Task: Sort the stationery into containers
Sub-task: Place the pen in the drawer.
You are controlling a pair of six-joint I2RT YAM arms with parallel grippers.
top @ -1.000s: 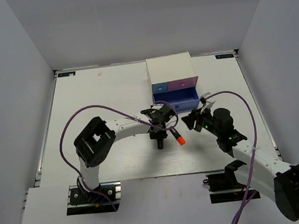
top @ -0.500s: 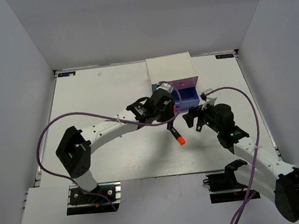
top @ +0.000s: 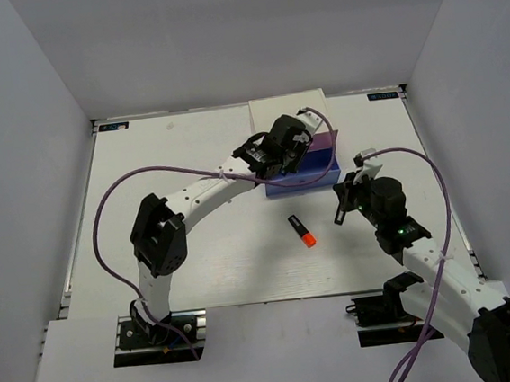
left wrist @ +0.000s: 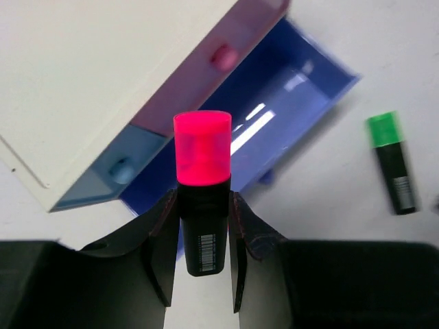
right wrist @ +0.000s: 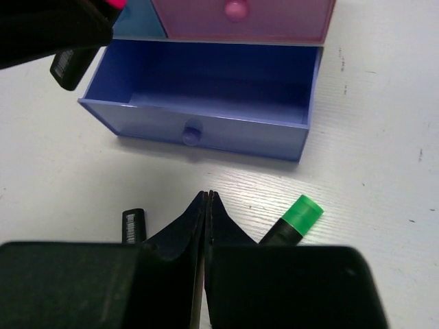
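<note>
My left gripper is shut on the black body of a pink-capped highlighter, held in the air above the open wide blue-violet drawer of the white cabinet. The light blue drawer and pink drawer are closed. My right gripper is shut with nothing in it, well above the table in front of the open drawer. A green-capped highlighter lies just right of its fingers. The orange-capped highlighter lies on the table in the middle.
The left arm arches across the table's middle to the cabinet. The right arm comes in from the lower right. Purple cables loop above both arms. Grey walls enclose the table on three sides.
The left arm has carried the pink-capped highlighter from the table's middle up over the open drawer. The right gripper, open before, has shut. The orange-capped highlighter has stayed put.
</note>
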